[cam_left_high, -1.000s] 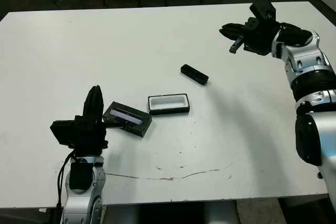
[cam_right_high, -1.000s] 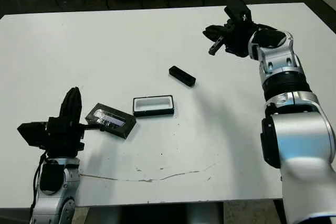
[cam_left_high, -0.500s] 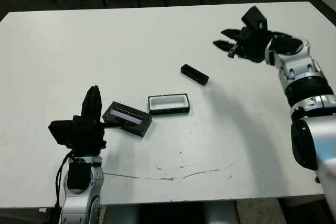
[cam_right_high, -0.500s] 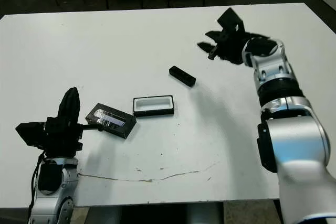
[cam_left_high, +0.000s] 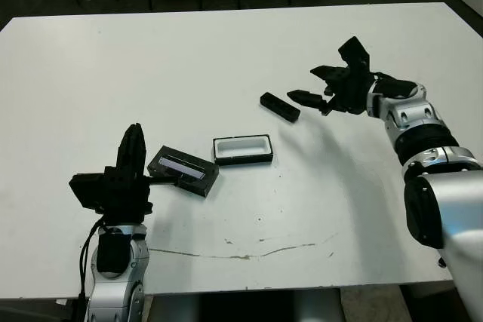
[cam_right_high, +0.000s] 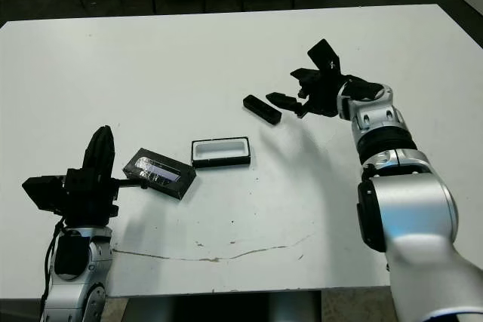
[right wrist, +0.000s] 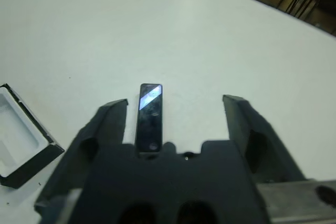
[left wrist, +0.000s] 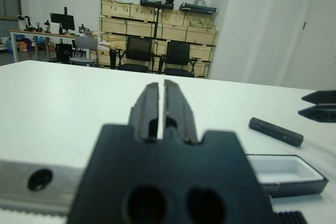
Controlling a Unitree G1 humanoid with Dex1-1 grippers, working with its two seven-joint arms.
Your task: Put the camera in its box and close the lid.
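Black camera (cam_left_high: pixel 279 107) lies just beside right gripper (cam_left_high: pixel 308 86), jaws wide; left gripper (left wrist: pixel 163 103) jaws narrow, empty.

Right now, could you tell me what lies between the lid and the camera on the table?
The open box lies between the lid and the camera; the left eye view shows it.

Slim black camera (cam_left_high: pixel 279 107) flat beyond the open white-lined box (cam_left_high: pixel 242 149), black lid (cam_left_high: pixel 183 170) just left.
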